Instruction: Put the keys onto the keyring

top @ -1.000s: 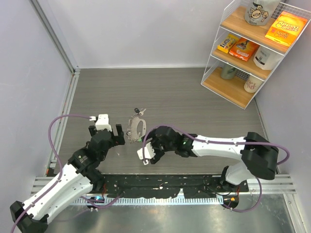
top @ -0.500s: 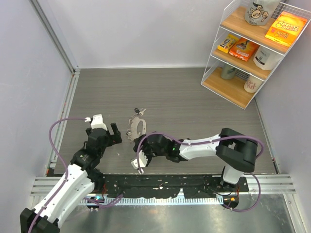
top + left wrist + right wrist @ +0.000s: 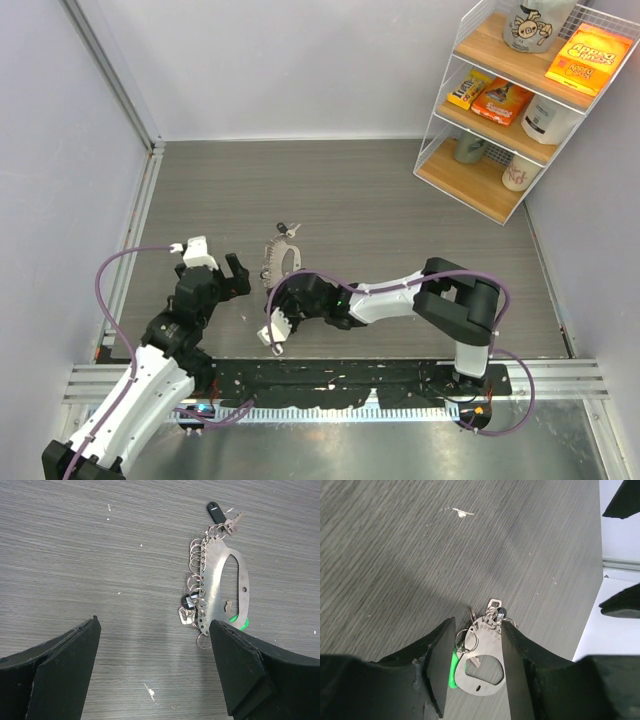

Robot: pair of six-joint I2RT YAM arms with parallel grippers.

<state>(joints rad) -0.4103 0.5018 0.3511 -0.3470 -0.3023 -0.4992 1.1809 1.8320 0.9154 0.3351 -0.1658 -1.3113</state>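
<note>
The keyring [image 3: 220,587] is a flat silvery plate with a large hole, a row of small rings and a green piece [image 3: 242,623]. It lies flat on the table. It also shows in the top view [image 3: 280,260] and the right wrist view [image 3: 490,647]. Tiny keys with dark heads lie at its far end [image 3: 216,512] and beside its edge [image 3: 188,608]. My right gripper [image 3: 478,625] is open, and the keyring's green end shows in the gap between its fingers. My left gripper [image 3: 155,630] is open and empty, just left of the keyring.
A wire shelf [image 3: 520,100] with boxes, mugs and jars stands at the back right. A metal rail [image 3: 135,230] runs along the table's left side. White scuff marks [image 3: 149,694] dot the wood-grain table.
My right arm has folded and its wrist has slid left along the table's front. My left gripper has barely moved. The keyring has stayed put.
</note>
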